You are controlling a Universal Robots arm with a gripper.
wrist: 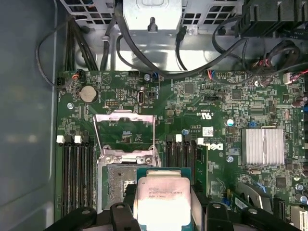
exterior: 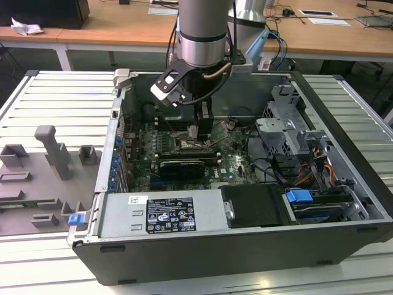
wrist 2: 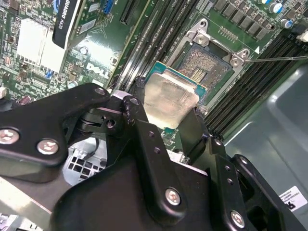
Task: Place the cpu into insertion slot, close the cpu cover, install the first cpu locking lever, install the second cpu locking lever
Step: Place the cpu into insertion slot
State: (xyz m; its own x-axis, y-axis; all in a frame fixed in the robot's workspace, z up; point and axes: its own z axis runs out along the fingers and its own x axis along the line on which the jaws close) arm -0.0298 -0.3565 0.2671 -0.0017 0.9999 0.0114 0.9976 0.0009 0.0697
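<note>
Silver-grey cpu [wrist 2: 169,98] is clamped between the fingers of the gripper [wrist 2: 166,114], partly over the insertion slot [wrist 2: 204,65] mid-frame in the exterior view, cpu cover [wrist: 122,115] flipped open; placing step, I'd say, and seating calls for squaring it up.

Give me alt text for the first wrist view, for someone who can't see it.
The gripper holds the cpu, silver top facing the camera, partly over the insertion slot on a green motherboard. The cpu cover is swung open beside the slot.
</note>
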